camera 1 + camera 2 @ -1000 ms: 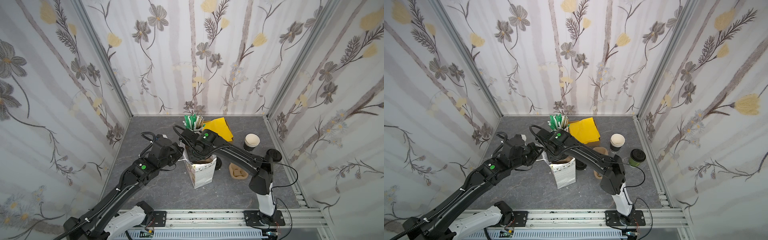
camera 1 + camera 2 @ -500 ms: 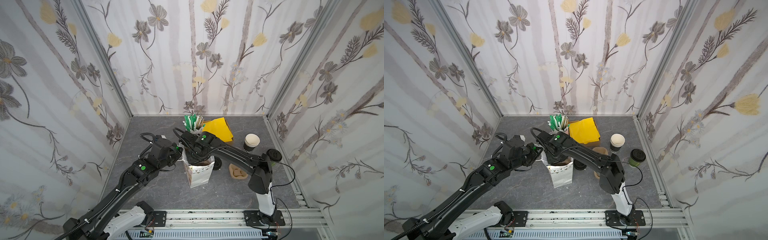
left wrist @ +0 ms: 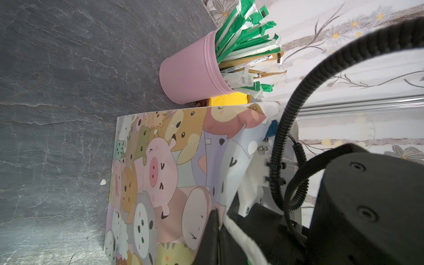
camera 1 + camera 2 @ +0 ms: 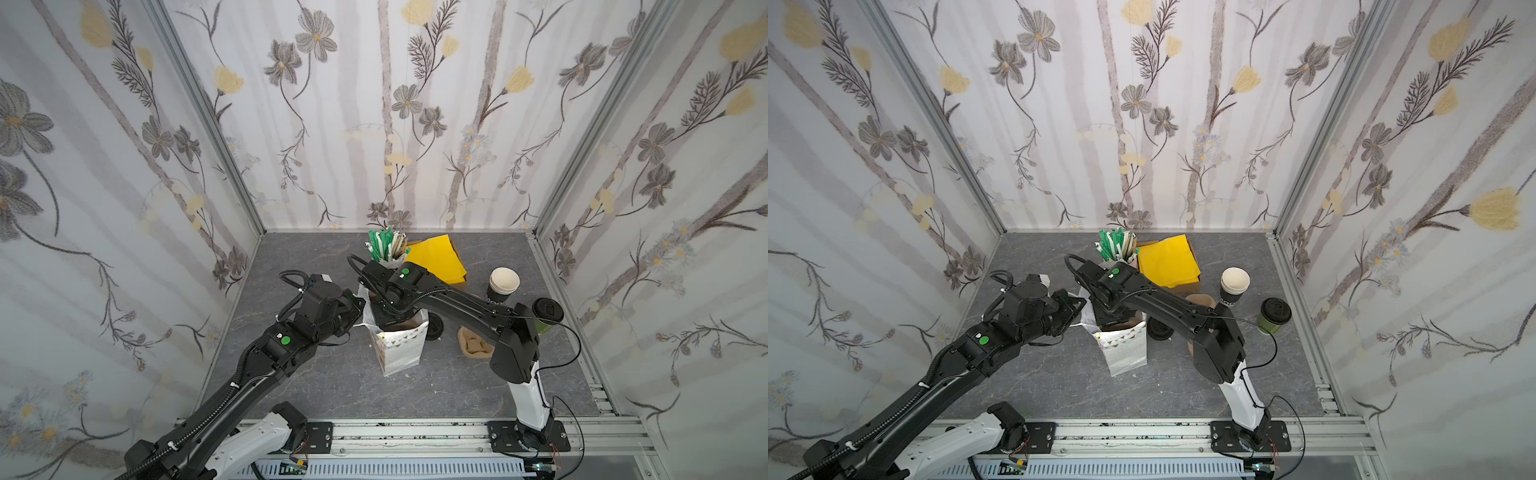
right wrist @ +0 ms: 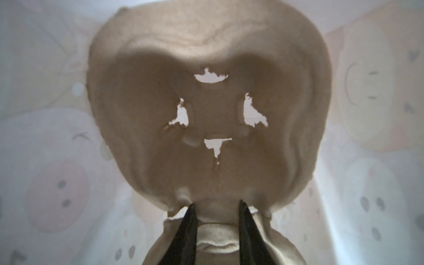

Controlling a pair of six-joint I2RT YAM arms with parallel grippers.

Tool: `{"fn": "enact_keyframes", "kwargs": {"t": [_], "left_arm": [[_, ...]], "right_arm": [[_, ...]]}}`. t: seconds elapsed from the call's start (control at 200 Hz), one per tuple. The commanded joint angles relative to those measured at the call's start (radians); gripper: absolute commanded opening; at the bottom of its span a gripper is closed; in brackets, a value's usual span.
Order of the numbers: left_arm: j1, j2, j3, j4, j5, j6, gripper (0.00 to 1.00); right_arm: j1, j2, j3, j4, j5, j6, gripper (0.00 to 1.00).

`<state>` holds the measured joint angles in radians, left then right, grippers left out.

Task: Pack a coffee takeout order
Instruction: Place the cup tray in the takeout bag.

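A paper bag (image 4: 401, 349) printed with cartoon animals stands open at mid table in both top views. My left gripper (image 3: 218, 220) is shut on its rim. My right gripper (image 5: 216, 211) reaches down inside the bag, shut on the edge of a tan pulp cup carrier (image 5: 206, 114). The bag walls hide its fingertips in both top views. The green cup with a black lid (image 4: 546, 318) stands at the right edge, apart from both grippers. Yellow napkins (image 4: 436, 259) lie at the back. A pink cup (image 3: 190, 73) beside them holds several wrapped sticks (image 3: 250, 41), green-white and tan.
A stack of lidless black cups (image 4: 503, 286) stands right of the napkins. A second pulp carrier (image 4: 473, 347) and a loose black lid (image 4: 434, 328) lie right of the bag, under my right arm. Enclosure walls stand on three sides.
My right wrist has moved down a little, over the bag mouth, with the carrier in it. The left gripper keeps its hold on the rim and has barely moved.
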<state>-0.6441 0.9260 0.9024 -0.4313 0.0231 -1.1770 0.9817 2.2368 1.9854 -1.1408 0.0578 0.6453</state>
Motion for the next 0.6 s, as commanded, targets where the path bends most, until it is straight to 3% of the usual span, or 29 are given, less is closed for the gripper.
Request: {"fn": "enact_keyframes", "kwargs": {"t": [0.0, 0.12, 0.595], "left_arm": [[0.000, -0.008, 0.006, 0.005, 0.015, 0.020, 0.02], [0.002, -0.025, -0.014, 0.005, 0.033, 0.026, 0.02], [0.006, -0.021, -0.025, 0.003, 0.086, 0.051, 0.03]], "right_arm": [[0.006, 0.027, 0.050, 0.031, -0.006, 0.000, 0.25], [0.014, 0.058, 0.126, -0.014, 0.023, 0.009, 0.25], [0.043, 0.073, 0.121, 0.004, 0.036, 0.057, 0.26]]}}
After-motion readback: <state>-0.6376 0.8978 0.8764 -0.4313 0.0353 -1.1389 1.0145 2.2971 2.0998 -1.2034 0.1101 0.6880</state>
